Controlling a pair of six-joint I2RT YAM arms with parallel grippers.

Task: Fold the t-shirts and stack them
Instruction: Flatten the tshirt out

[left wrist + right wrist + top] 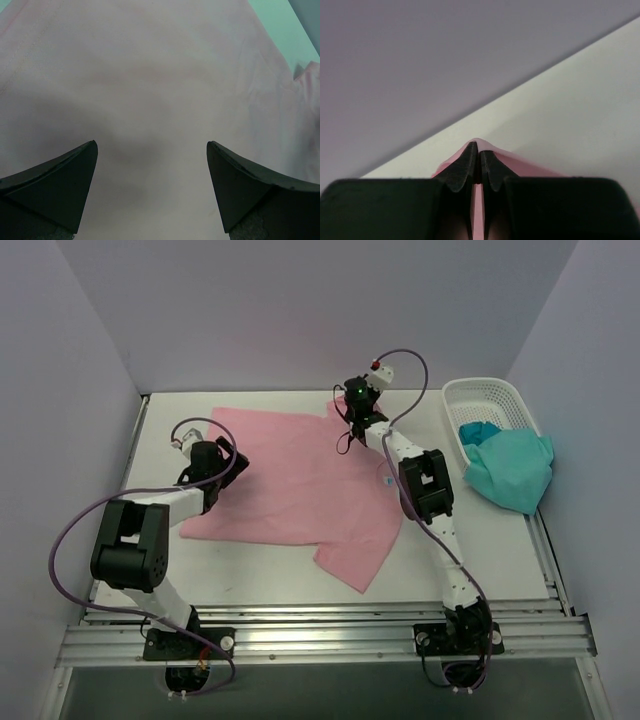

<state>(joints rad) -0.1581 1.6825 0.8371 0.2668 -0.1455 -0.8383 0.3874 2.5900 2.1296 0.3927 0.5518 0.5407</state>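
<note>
Light pink short-sleeved cloth t-shirt (300, 485) lay spread nearly flat on the white table (490, 540), left of centre, with one sleeve pointing toward the near edge.

Left gripper (151, 146) sat at the shirt's left edge. Its jaws were wide apart and held nothing, with pink cloth directly beneath. Risk here: closing on a flat stretch could skid off the fabric or catch only one layer, so the fold would drag crooked.

Right gripper (478, 150) was at the shirt's far right part, jaws closed on a thin peak of pink cloth. Risk: the pinch looked small and a pull might slip it free. Lifting from that side alone, with the left not gripping, could skew or bunch the shirt.

Teal-green cloth t-shirt (512, 468) hung crumpled over the near end of the white plastic lattice basket (478, 392) at the table's right, well apart from the pink one. A brush from the right arm could tip it off.

Hard to make out:
- Which part of the garment the right gripper held, collar or shoulder; the wrist hid it from above.
- Whether the left fingertips touched the cloth; that wrist view was soft and close.
- How much teal cloth lay inside the basket.
- The strip of pink shirt under the right arm.
</note>
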